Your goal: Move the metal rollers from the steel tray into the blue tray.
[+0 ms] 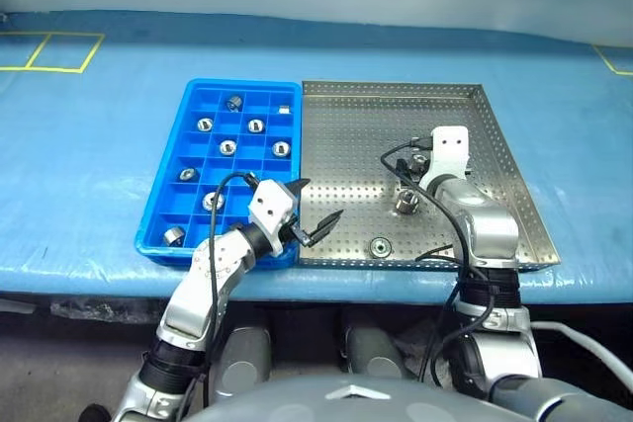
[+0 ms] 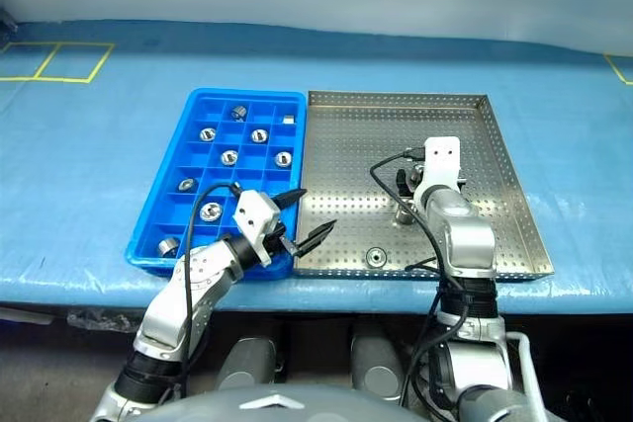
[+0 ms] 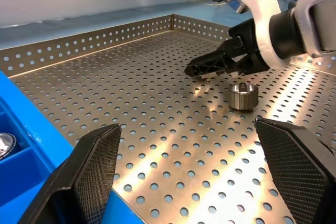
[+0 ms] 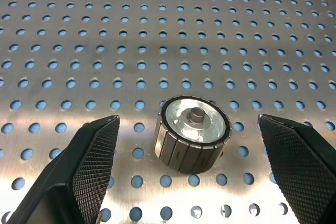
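Our right gripper [image 4: 189, 166] hangs wide open and empty over the steel tray [image 1: 336, 135], a roller [image 4: 191, 134] standing between its fingers, untouched. Our left gripper [image 1: 309, 212], also spread wide and empty, hovers at the blue tray's [image 1: 163, 200] near corner. Several rollers [image 1: 227, 147] sit in its compartments.

Blue-covered table [image 1: 89, 175]: blue tray [image 1: 163, 207] touching steel tray [image 1: 514, 180]; yellow tape, perhaps [image 1: 61, 69]

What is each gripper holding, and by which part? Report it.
Nothing is held. The right gripper stands open around a roller on the steel tray, not touching it. The left gripper is open and empty.
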Motion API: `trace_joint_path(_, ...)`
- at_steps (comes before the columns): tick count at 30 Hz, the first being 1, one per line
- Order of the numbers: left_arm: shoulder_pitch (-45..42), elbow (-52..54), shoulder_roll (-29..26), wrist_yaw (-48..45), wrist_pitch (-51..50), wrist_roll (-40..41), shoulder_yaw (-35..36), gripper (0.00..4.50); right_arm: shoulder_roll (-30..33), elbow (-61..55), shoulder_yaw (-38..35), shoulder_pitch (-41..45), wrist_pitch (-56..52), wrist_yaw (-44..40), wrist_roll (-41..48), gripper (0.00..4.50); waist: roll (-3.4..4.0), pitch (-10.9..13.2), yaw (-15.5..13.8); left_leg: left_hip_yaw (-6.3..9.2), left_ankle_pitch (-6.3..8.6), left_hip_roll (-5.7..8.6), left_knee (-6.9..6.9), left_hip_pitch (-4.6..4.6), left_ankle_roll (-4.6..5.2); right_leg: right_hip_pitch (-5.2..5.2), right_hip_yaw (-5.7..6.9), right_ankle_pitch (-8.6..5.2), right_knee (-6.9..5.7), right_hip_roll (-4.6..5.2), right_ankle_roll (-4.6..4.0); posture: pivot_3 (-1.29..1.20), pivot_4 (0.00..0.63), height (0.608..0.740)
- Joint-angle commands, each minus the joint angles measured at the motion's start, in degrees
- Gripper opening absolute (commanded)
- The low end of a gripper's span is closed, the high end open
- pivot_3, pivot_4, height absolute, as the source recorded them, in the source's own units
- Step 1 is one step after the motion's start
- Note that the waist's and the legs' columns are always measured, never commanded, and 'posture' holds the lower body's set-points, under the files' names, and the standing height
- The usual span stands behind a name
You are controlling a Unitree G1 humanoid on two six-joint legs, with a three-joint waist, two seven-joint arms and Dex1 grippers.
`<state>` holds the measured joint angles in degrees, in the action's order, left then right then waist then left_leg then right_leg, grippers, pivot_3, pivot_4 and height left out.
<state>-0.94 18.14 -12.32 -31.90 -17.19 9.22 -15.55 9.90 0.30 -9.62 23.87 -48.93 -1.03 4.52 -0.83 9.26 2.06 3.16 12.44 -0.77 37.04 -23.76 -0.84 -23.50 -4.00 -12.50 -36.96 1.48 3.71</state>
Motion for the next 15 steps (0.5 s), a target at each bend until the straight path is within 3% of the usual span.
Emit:
trace_joint_path(1,0.5,2.0,0.2,0.0,1.2,0.4,-1.0,4.46,0.1,2.3,-1.1,2.1,2.6,0.6,0.2,4.50,0.01,0.0,0.0,0.00,0.00,0.00,0.00,0.02,0.00,0.01,0.00,0.00,0.00,0.00,0.01,0.04,0.150,0.740)
trace_joint_path(4,0.5,2.5,-0.5,-0.8,0.7,0.7,-1.6,4.50,0.1,3.3,-0.7,2.5,3.1,0.8,0.2,3.89,0.03,0.0,-0.1,0.00,0.00,0.01,-0.01,0.01,0.00,0.01,0.00,0.00,0.01,0.00,0.00,0.04,0.150,0.740)
trace_joint_path(11,1.2,3.8,-1.4,-1.0,-0.6,1.3,-2.0,4.50,-0.4,0.9,-0.5,2.0,2.4,0.7,0.9,1.70,0.12,0.0,-0.1,0.01,0.01,0.01,-0.06,0.00,0.02,-0.01,-0.01,-0.01,0.01,0.00,0.00,0.05,0.150,0.740)
trace_joint_path(15,1.7,4.3,-1.2,0.0,-0.3,1.0,-1.7,4.50,-0.8,-1.3,-0.1,1.7,1.8,0.6,1.2,1.71,0.16,0.0,-0.1,0.01,0.01,0.01,-0.06,0.00,0.02,-0.01,-0.02,-0.10,0.02,0.00,0.15,0.04,0.150,0.740)
